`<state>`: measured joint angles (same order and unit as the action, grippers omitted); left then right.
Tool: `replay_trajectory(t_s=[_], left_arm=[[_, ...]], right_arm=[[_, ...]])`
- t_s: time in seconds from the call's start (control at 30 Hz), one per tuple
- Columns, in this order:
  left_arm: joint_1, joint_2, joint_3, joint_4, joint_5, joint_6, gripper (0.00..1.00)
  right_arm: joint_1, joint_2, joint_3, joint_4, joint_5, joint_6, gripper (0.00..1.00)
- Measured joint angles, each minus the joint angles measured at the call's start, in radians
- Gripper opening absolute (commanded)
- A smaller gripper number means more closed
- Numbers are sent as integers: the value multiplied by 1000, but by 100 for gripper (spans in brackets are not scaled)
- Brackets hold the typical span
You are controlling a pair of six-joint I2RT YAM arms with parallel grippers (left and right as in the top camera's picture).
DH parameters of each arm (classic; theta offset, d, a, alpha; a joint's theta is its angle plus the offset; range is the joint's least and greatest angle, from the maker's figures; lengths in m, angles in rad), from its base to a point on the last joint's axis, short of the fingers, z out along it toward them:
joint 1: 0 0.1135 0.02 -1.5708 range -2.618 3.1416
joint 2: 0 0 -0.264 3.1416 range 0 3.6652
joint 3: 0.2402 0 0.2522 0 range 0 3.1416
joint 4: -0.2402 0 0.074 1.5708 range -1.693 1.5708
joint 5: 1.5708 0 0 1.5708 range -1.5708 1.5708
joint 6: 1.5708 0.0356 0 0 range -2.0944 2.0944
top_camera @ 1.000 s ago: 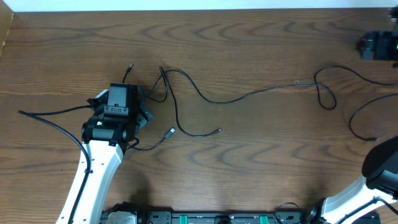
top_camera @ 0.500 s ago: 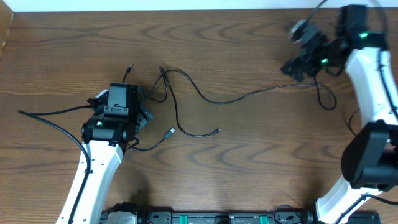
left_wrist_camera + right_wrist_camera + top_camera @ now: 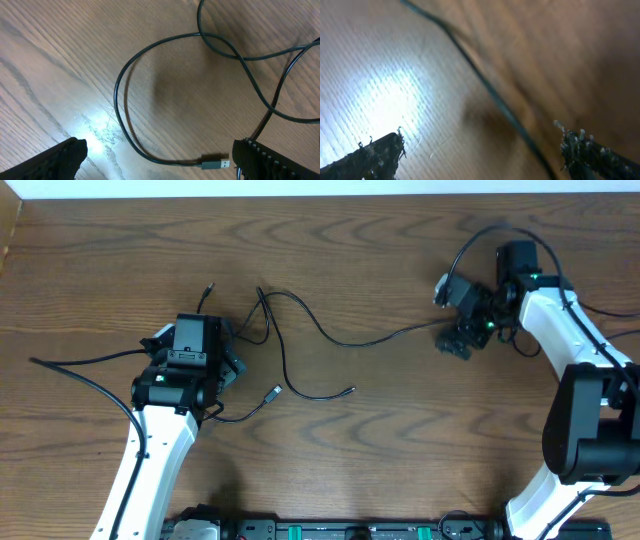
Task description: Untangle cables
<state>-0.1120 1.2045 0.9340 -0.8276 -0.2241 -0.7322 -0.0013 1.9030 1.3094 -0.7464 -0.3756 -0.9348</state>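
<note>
Thin black cables (image 3: 300,315) lie tangled on the wooden table, left of centre. One long strand (image 3: 400,332) runs right toward my right gripper (image 3: 452,315). That gripper hovers open over the strand, and the right wrist view shows the blurred cable (image 3: 485,85) crossing between the fingers of the right gripper (image 3: 480,155). A short cable ends in a grey USB plug (image 3: 275,392). My left gripper (image 3: 225,358) stands open beside the tangle. In its wrist view a cable loop (image 3: 122,100) and the USB plug (image 3: 215,162) lie between the fingers of the left gripper (image 3: 157,160), untouched.
The left arm's own thick black wire (image 3: 70,365) trails across the table at the left. More cable loops (image 3: 525,340) lie behind the right arm. A black rail (image 3: 330,530) runs along the front edge. The table's back edge (image 3: 300,195) meets a white wall.
My right arm has swung in from the far right edge, leftward and down over the long strand, its jaws widening slightly. The left arm and the tangle have not moved.
</note>
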Motion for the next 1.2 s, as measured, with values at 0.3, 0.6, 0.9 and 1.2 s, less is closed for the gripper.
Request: replay_trajectory(t_s=[0.3, 0.6, 0.9, 1.2], left_arm=[[0, 0, 0, 0, 0, 0, 98], [0, 0, 0, 0, 0, 0, 98], [0, 0, 0, 0, 0, 0, 98], [0, 0, 0, 0, 0, 0, 98]], right_arm=[[0, 0, -68, 150, 24, 0, 1], [-2, -2, -50, 291, 75, 213, 1], [-22, -185, 11, 547, 232, 595, 1], [-175, -360, 27, 580, 387, 919, 1]])
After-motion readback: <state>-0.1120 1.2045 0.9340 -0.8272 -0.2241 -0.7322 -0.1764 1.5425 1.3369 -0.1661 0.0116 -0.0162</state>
